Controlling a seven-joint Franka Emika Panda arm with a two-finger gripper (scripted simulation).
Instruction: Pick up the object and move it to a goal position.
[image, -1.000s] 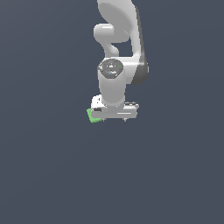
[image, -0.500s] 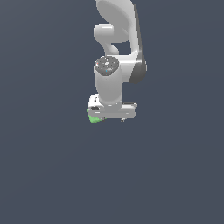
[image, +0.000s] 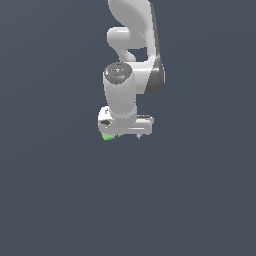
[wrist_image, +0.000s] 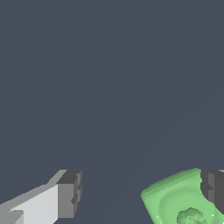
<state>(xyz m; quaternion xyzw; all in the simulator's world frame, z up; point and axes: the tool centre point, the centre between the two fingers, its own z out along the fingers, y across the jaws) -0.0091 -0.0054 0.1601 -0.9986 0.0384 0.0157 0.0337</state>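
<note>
Wrist view: hand (wrist_image: 142, 197) spread wide, green block (wrist_image: 179, 201) beside one finger.

End effector (image: 125, 134) shifted left; green block (image: 108, 136) less exposed beneath it

Green block (wrist_image: 175, 199) smooth, plastic-looking; arm (image: 131, 40) glossy white; dark finger pads (wrist_image: 70, 194) matt.

exterior view looks from a distance at the white jointed robot arm (image: 131, 75), cut off at the top against plain dark grey. wrist view sits close behind the dark-padded fingers (wrist_image: 69, 192). both views share the small flat bright-green block (image: 107, 136) (wrist_image: 179, 201).
</note>
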